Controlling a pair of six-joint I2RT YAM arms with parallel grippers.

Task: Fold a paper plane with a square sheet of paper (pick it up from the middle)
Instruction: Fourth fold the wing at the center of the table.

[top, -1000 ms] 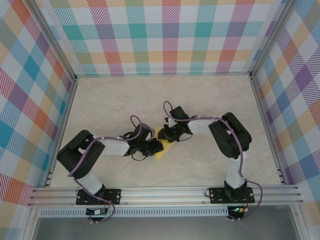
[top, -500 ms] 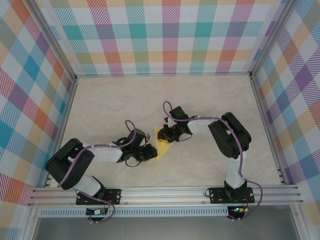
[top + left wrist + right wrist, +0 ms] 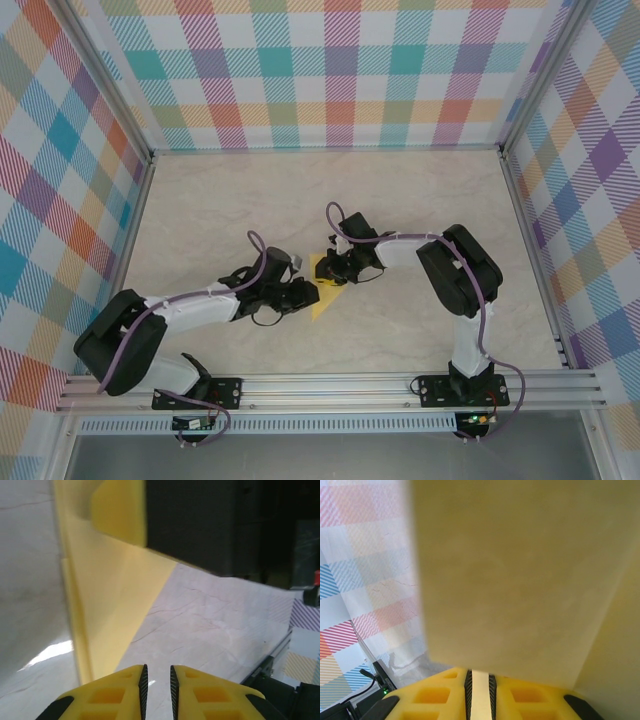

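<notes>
Top external view: the yellow paper point(image 3: 322, 296) is seen near the middle of the table point(image 3: 430, 200), already folded into a narrow, pointed shape. It is flanked by the left claw point(image 3: 306, 296) on one side and the right claw point(image 3: 332, 270) on the other, both arms being stretched low over the marbled surface.

From the left wrist view, the paper point(image 3: 107, 600) is shown as a long tapering panel with a raised fold along its left edge. Its far end is covered by the dark housing point(image 3: 210, 525) of the right arm. The left claw point(image 3: 157, 672) is drawn almost fully together, with only a thin slit left between the yellow fingers point(image 3: 110, 695), and nothing is gripped in it. The paper's near point lies just beside the left finger; whether it is touched cannot be told.

From the right wrist view, most of the frame is taken up by the paper point(image 3: 520, 570), blurred by closeness. The right claw point(image 3: 480, 677) is clamped on it, a pale strip of the sheet being pinched between the fingers point(image 3: 435, 695).
</notes>
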